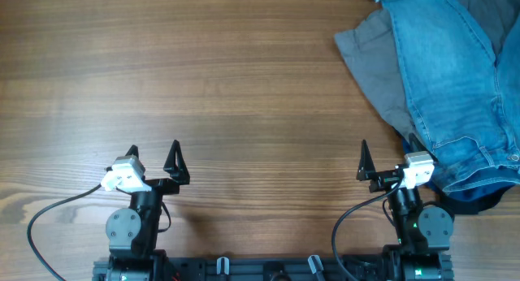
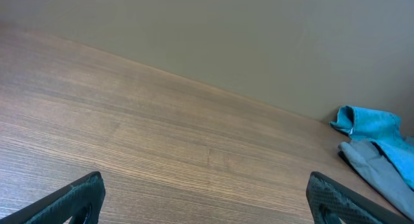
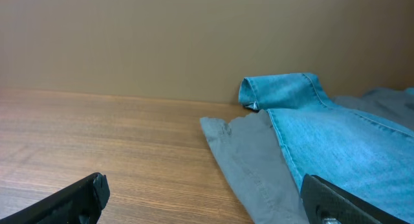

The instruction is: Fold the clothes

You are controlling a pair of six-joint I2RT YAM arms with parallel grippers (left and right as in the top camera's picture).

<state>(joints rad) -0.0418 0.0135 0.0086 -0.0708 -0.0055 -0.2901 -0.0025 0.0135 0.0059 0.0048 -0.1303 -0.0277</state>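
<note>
The light-blue denim jeans (image 1: 459, 78) lie in a heap at the table's far right, on top of a grey garment (image 1: 370, 62). A dark-blue garment (image 1: 471, 201) peeks out under the jeans near the front right. My right gripper (image 1: 388, 157) is open and empty, its right finger at the edge of the pile. In the right wrist view the jeans (image 3: 336, 140) and grey garment (image 3: 249, 159) lie just ahead of the open fingers (image 3: 204, 195). My left gripper (image 1: 153, 157) is open and empty over bare wood; its wrist view (image 2: 206, 195) shows the clothes (image 2: 375, 136) far right.
The wooden table (image 1: 203, 86) stretches left and centre. The arm bases and a black rail (image 1: 268, 269) sit along the front edge, with cables looping beside each base. A plain wall (image 2: 226, 36) stands behind the table.
</note>
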